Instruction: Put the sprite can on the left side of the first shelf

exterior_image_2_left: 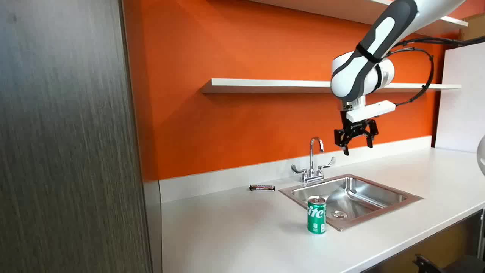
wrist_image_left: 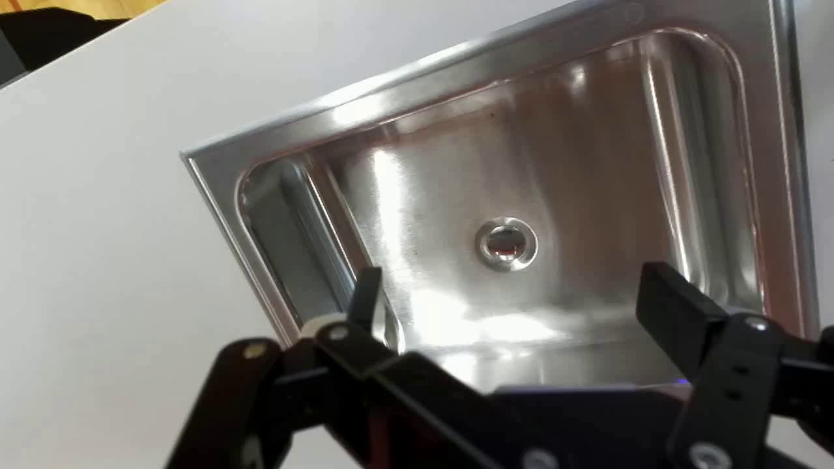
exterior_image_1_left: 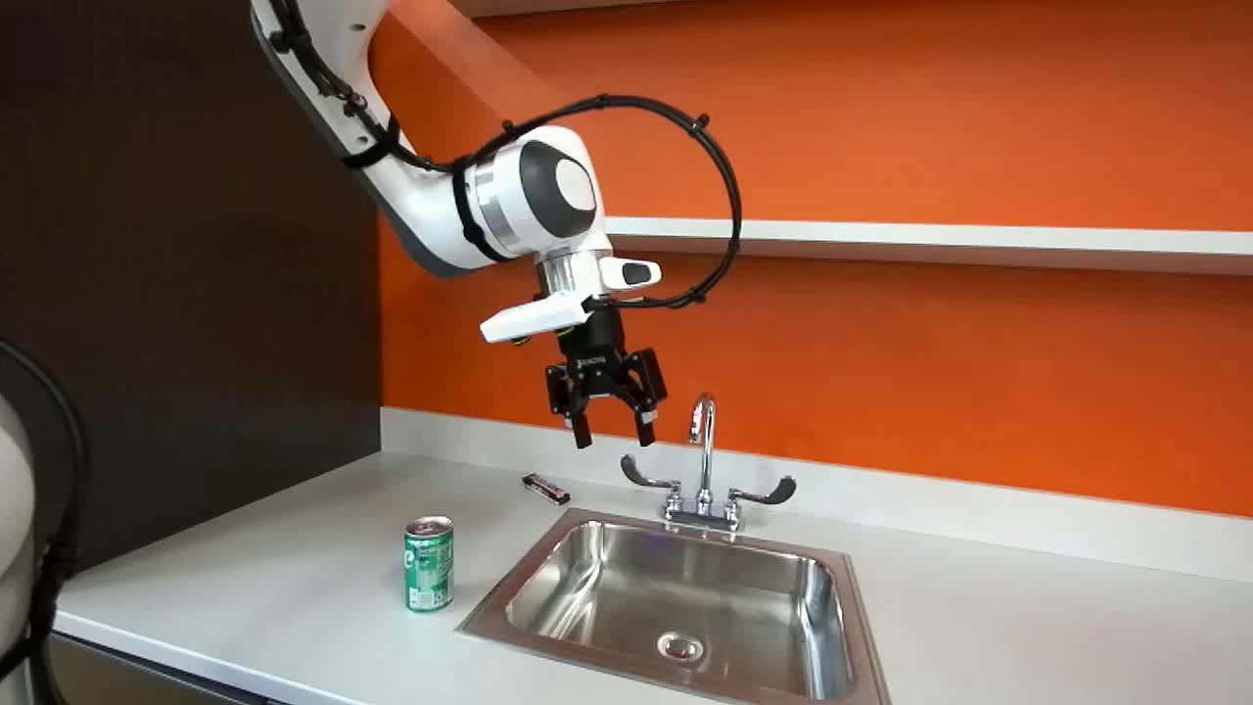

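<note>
The green sprite can (exterior_image_1_left: 429,565) (exterior_image_2_left: 316,215) stands upright on the white counter, close to one side of the sink, with its silvery top up. In the wrist view the can is out of view. High above the sink, my gripper (exterior_image_1_left: 615,437) (exterior_image_2_left: 358,148) points down, well apart from the can. Its fingers are wide apart in the wrist view (wrist_image_left: 511,286), and only sink metal shows between them. The first shelf (exterior_image_1_left: 930,235) (exterior_image_2_left: 273,84) runs along the orange wall as a long white board. Its left end is visible in an exterior view; the arm covers part of the board.
The steel sink (exterior_image_1_left: 859,627) (wrist_image_left: 775,163) is set into the counter. Behind it rises a chrome faucet (exterior_image_1_left: 706,460) (exterior_image_2_left: 311,163) with two lever handles. A small wrapped bar (exterior_image_1_left: 546,489) (exterior_image_2_left: 262,188) lies near the backsplash. A dark cabinet side (exterior_image_1_left: 196,245) borders the counter. Another shelf (exterior_image_2_left: 341,11) hangs higher.
</note>
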Available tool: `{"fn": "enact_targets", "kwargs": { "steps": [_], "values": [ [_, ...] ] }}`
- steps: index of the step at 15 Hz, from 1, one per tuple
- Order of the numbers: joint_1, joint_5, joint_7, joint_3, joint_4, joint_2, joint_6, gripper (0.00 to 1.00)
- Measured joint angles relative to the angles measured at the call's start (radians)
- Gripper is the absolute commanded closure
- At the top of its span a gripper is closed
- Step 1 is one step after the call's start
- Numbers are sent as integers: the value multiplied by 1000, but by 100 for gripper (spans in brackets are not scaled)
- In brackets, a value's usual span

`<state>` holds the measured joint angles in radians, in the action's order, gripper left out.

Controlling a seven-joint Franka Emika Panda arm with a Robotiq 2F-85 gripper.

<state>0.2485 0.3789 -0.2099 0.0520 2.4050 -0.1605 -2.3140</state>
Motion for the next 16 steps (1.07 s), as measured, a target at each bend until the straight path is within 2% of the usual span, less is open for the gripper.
{"fn": "enact_targets", "kwargs": {
  "steps": [7, 16],
  "values": [
    [-9, 0, 0, 7, 0, 1, 0, 0],
    [-114, -24, 45, 11, 37, -21, -64, 0]
  ]
}}
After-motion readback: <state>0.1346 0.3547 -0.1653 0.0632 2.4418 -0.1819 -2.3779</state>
